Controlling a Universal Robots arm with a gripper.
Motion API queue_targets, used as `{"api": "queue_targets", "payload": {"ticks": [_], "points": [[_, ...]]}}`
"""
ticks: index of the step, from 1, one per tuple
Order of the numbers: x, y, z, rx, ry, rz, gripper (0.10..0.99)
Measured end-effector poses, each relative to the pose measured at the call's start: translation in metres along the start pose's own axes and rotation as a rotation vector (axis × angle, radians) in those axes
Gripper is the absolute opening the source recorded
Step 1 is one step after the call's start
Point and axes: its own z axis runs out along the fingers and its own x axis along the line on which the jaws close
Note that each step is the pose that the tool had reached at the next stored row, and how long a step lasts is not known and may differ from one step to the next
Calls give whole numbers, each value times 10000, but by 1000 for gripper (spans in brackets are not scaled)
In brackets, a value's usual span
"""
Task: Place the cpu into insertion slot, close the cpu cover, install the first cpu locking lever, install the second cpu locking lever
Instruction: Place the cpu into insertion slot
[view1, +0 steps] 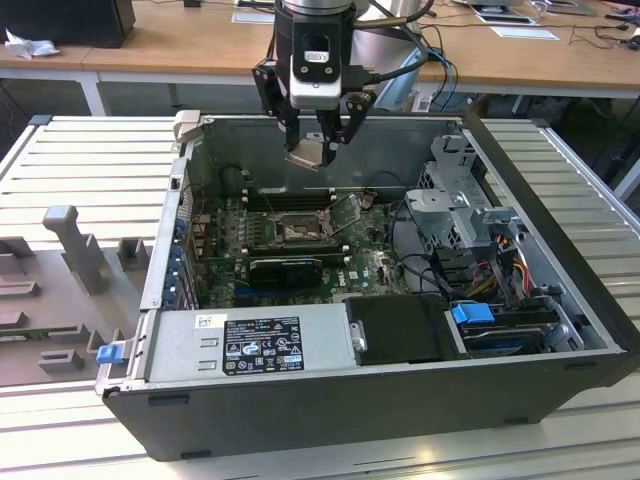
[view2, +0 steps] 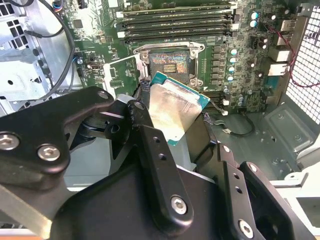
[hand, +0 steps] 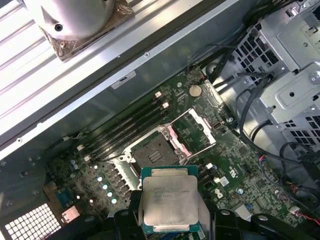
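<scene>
Inside, the open computer case (view1: 400, 420) holds a green motherboard (view1: 372, 272), and set into that board is the insertion slot (view1: 297, 230), its contact field uncovered. The cpu cover (hand: 202, 148) stands swung up off the slot on its hinge, beside the socket frame. Long black memory sticks (view1: 285, 198) lie just beyond the slot toward the far case wall. A grey power supply (view1: 250, 345) fills the near side of the case, and a metal drive cage (view1: 450, 205) sits to the exterior view's right of the slot.

The cpu (view1: 305, 155) is not in the slot. It hangs well above it, clamped between the fingers of the gripper (view1: 318, 150), which are closed on its edges.

From the exterior view comes the whole case on a slatted metal table (view1: 90, 170), with grey fixture blocks (view1: 70, 240) well to the exterior view's left of the slot. In the first wrist view the cpu (hand: 169, 200) presents its flat silver face squarely, with the slot (hand: 156, 147) directly past it and the gripper (hand: 170, 220) at its sides. In the second wrist view the cpu (view2: 175, 107) is tilted, showing a green edge, held by the gripper (view2: 175, 122) short of the slot (view2: 169, 62). There the cover (view2: 120, 60) appears as a pale frame beside the slot.
</scene>
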Motion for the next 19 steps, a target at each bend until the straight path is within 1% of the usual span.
{"api": "queue_targets", "payload": {"ticks": [9, 12, 14, 15, 16, 19], "points": [[3, -2, 0, -7, -30, 328, 529], [3, -2, 2, -16, -67, 745, 529], [2, -2, 5, -27, -118, 1320, 529], [2, -2, 5, -30, -133, 1487, 529], [8, -6, 5, -32, -145, 1621, 529], [18, -13, 6, -35, -159, 1782, 529]]}}
